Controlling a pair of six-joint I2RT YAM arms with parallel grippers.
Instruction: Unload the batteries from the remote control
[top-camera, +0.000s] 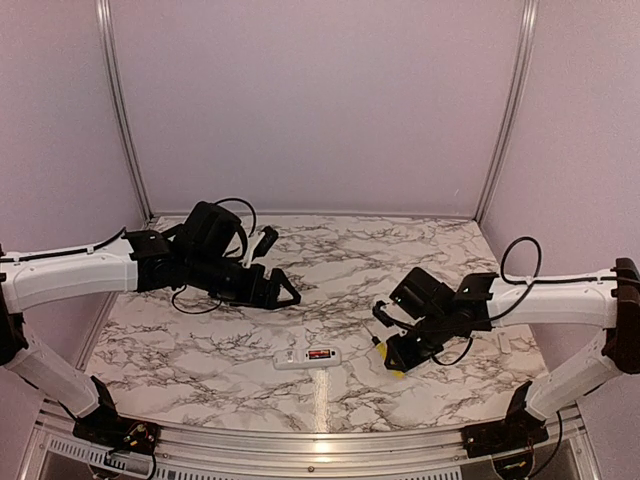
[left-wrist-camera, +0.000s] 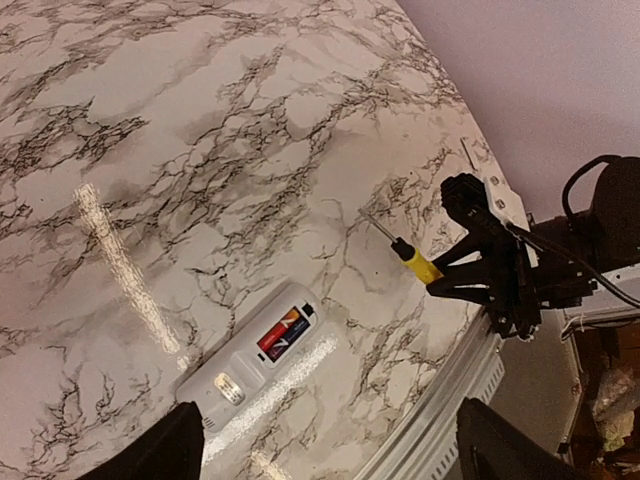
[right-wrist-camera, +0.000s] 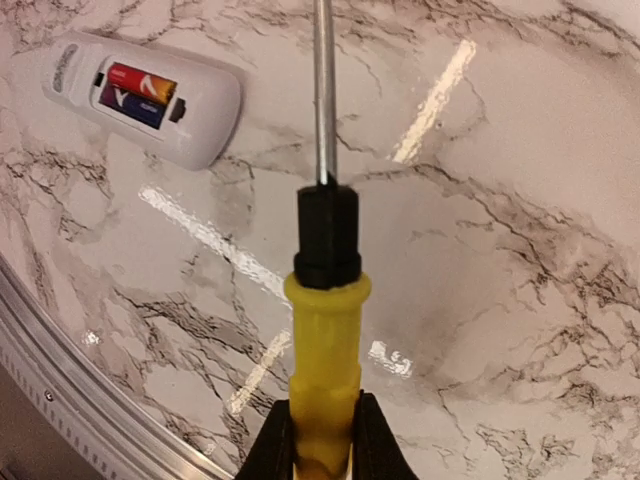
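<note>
The remote control (top-camera: 296, 358) lies flat on the marble table (top-camera: 200, 340) near the front edge, between my two arms. It is slim and white, with its back up. Its recess is uncovered, and the batteries (top-camera: 320, 353) sit inside, showing red and dark wrapping.

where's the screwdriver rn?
The screwdriver is in the right gripper, jaws shut on its yellow handle: top view, right of centre near the front edge, just right of the remote control.
</note>
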